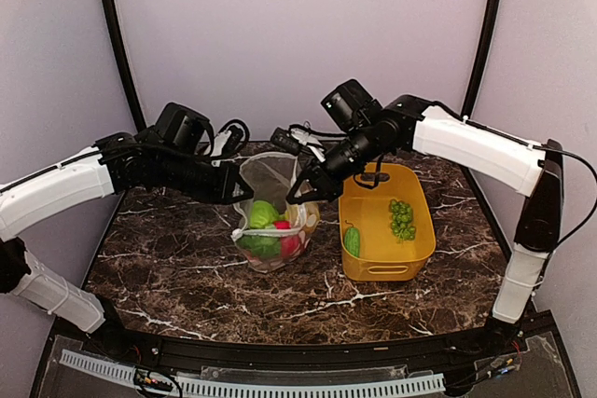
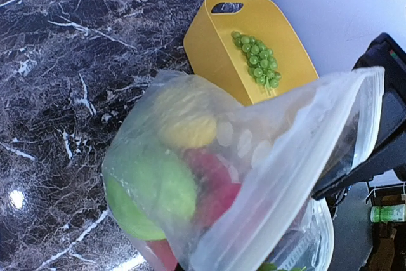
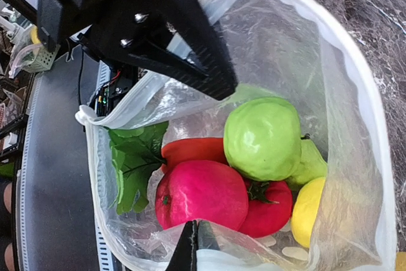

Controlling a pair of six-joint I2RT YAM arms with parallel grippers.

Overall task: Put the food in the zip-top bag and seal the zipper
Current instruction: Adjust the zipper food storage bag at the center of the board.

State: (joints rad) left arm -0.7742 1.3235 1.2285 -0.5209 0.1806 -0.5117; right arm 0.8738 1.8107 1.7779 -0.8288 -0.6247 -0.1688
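Note:
The zip-top bag (image 1: pixel 271 219) stands on the table, its mouth held open between my two grippers. Inside it, the right wrist view shows a green apple (image 3: pixel 262 138), a pink-red apple (image 3: pixel 202 195), a red tomato (image 3: pixel 271 212), a yellow lemon (image 3: pixel 307 211) and green leaves (image 3: pixel 132 157). My left gripper (image 1: pixel 239 195) is shut on the bag's left rim, also seen in the right wrist view (image 3: pixel 219 84). My right gripper (image 1: pixel 304 195) is shut on the right rim (image 3: pixel 198 245). The zipper (image 3: pixel 104 118) is unsealed. Green grapes (image 1: pixel 402 218) lie in the bin. The left wrist view is filled by the bag (image 2: pixel 266 176); its own fingers are hidden.
A yellow plastic bin (image 1: pixel 417 251) stands right of the bag. It holds the grapes and a small green vegetable (image 1: pixel 352 240). It also shows in the left wrist view (image 2: pixel 216 49). The dark marble table (image 1: pixel 168 258) has walls on three sides.

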